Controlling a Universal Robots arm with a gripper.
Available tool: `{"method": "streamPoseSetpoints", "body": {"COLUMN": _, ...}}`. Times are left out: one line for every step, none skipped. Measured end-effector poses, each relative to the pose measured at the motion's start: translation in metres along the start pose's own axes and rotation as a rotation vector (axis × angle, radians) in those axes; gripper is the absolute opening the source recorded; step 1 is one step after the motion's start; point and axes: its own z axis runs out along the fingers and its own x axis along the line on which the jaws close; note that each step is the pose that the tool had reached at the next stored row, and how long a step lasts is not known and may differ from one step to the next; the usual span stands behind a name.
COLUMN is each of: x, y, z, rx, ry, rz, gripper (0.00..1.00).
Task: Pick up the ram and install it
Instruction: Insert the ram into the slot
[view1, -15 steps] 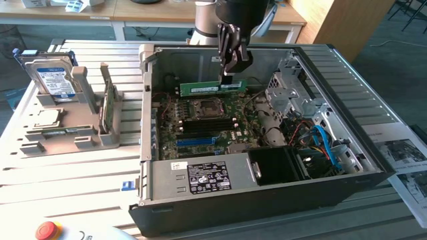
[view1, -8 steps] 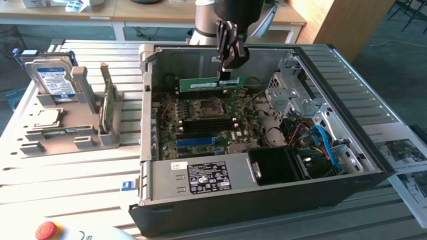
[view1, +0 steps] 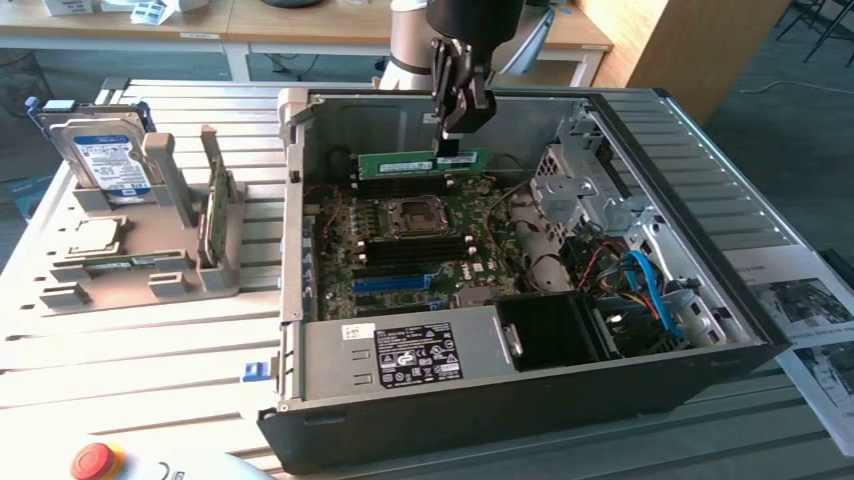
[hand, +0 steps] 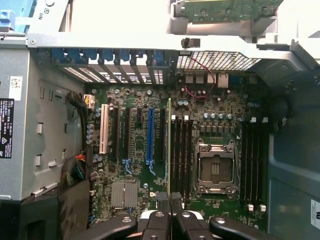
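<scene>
Claw: closed on the upper edge of the ram.
Ram place: held level above the memory slots, inside the open computer case.
Handling: probably light, stiff, thin and fragile; better gripped by its edge, not the contacts.

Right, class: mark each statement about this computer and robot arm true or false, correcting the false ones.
1. The gripper holds the memory stick above the motherboard. True.
2. The case has its side panel on. False: it lies open, its inside showing.
3. The hard drive stands in a grey holder outside the case. True.
4. A fan covers the processor socket. False: the socket is uncovered.
5. The red button sits at the exterior view's right. False: it is at the lower left.
</scene>
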Motion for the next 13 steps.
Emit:
{"method": "streamPoseSetpoints", "body": {"x": -0.0001, "y": 0.0000, "z": 0.0000, "rx": 0.0000, "ry": 0.0000, "rz": 0.000, "gripper": 0.12}}
{"method": "streamPoseSetpoints", "body": {"x": -0.0001, "y": 0.0000, "z": 0.0000, "rx": 0.0000, "ry": 0.0000, "rz": 0.000, "gripper": 0.12}}
{"method": "streamPoseSetpoints", "body": {"x": -0.0001, "y": 0.0000, "z": 0.0000, "rx": -0.0001, "ry": 0.0000, "rz": 0.000, "gripper": 0.12}}
{"method": "streamPoseSetpoints", "body": {"x": -0.0002, "y": 0.0000, "z": 0.0000, "rx": 0.0000, "ry": 0.0001, "rz": 0.000, "gripper": 0.12}}
{"method": "streamPoseSetpoints", "body": {"x": -0.0002, "y": 0.0000, "z": 0.0000, "rx": 0.0001, "ry": 0.0000, "rz": 0.000, "gripper": 0.12}}
{"method": "streamPoseSetpoints", "body": {"x": -0.0002, "y": 0.0000, "z": 0.0000, "rx": 0.0000, "ry": 0.0001, "rz": 0.000, "gripper": 0.12}}
{"method": "streamPoseSetpoints", "body": {"x": -0.0002, "y": 0.0000, "z": 0.0000, "rx": 0.0000, "ry": 0.0002, "rz": 0.000, "gripper": 0.12}}
{"method": "streamPoseSetpoints", "body": {"x": -0.0002, "y": 0.0000, "z": 0.0000, "rx": 0.0000, "ry": 0.0001, "rz": 0.000, "gripper": 0.12}}
{"method": "streamPoseSetpoints", "body": {"x": -0.0002, "y": 0.0000, "z": 0.0000, "rx": 0.0000, "ry": 0.0001, "rz": 0.000, "gripper": 0.12}}
{"method": "streamPoseSetpoints", "body": {"x": -0.0002, "y": 0.0000, "z": 0.0000, "rx": 0.0000, "ry": 0.0001, "rz": 0.000, "gripper": 0.12}}
{"method": "streamPoseSetpoints", "body": {"x": -0.0002, "y": 0.0000, "z": 0.0000, "rx": 0.0000, "ry": 0.0001, "rz": 0.000, "gripper": 0.12}}
{"method": "streamPoseSetpoints", "body": {"x": -0.0002, "y": 0.0000, "z": 0.0000, "rx": 0.0000, "ry": 0.0001, "rz": 0.000, "gripper": 0.12}}
{"method": "streamPoseSetpoints", "body": {"x": -0.0002, "y": 0.0000, "z": 0.0000, "rx": 0.0000, "ry": 0.0001, "rz": 0.000, "gripper": 0.12}}
